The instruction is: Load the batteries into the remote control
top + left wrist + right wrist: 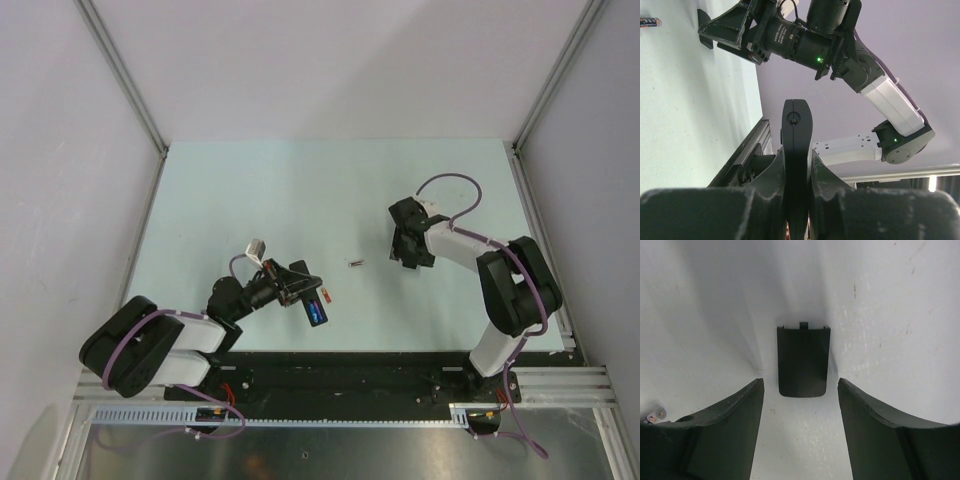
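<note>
Pale green bench (300, 190) fills the overhead view, and both arms are over it: the left arm (165, 345) reaches in low from the near-left corner, while the right arm (500, 290) bends in from the right side. The left pincer (300, 290) is clenched tight on the remote control (314, 308), and the left wrist view shows that slim black bar edge-on, squeezed between the two fingers (765, 185). From above, the remote sits near the front-middle of the bench, raised in that grip, with a blue battery (316, 313) showing on its face. Across the way, the right pincer (800, 400) stands released, fingers (725, 430) spread wide and holding nothing, pointing down at a flat black cover (803, 361) that lies on the bench between and just beyond the tips. Small stuff now: a red-orange battery (327, 296) just beside the remote, and a dark battery (355, 264) lying alone on the bench between the two pincers.
</note>
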Available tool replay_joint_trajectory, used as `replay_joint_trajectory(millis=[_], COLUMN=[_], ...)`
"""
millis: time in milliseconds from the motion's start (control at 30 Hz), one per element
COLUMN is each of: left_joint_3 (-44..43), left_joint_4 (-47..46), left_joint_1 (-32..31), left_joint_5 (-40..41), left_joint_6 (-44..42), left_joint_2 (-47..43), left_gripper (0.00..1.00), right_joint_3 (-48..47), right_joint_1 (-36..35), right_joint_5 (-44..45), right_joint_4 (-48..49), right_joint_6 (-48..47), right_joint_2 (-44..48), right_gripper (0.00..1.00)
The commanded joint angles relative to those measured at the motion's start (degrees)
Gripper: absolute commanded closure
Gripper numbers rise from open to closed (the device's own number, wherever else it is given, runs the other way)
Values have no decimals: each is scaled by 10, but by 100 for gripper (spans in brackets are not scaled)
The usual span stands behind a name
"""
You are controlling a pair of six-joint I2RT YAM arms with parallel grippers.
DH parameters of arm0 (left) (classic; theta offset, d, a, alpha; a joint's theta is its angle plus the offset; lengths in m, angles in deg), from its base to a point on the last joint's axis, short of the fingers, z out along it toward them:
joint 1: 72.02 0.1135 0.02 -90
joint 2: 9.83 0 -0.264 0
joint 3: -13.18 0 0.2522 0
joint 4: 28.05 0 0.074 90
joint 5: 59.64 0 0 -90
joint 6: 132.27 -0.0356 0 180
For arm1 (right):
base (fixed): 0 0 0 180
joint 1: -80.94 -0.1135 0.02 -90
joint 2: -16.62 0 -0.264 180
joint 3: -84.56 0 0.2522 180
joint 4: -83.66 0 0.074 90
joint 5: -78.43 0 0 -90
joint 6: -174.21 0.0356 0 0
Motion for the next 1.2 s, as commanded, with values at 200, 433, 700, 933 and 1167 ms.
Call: replay_joint_trajectory(millis=[200, 433, 700, 933, 1167], left_joint_3=[-3, -8, -9, -10, -17], left_joint_4=[-133, -132, -133, -133, -132], left_joint_1=[6, 7, 7, 6, 7], left_joint_5=[-3, -2, -3, -3, 2], left_joint_6=[-10, -10, -10, -8, -3], left_joint_2=[-4, 8, 11, 15, 25], left_gripper=[100, 100, 100, 100, 100], right_joint_3=[-27, -27, -27, -27, -27], right_joint_1=[20, 19, 19, 20, 19], right_joint_5=[-15, -28, -37, -42, -59], right_joint_4=[23, 18, 10, 2, -18], right_joint_6=[-34, -39, -38, -46, -51], right_joint_2=[-29, -43, -52, -44, -8], right_gripper=[39, 44, 53, 69, 77])
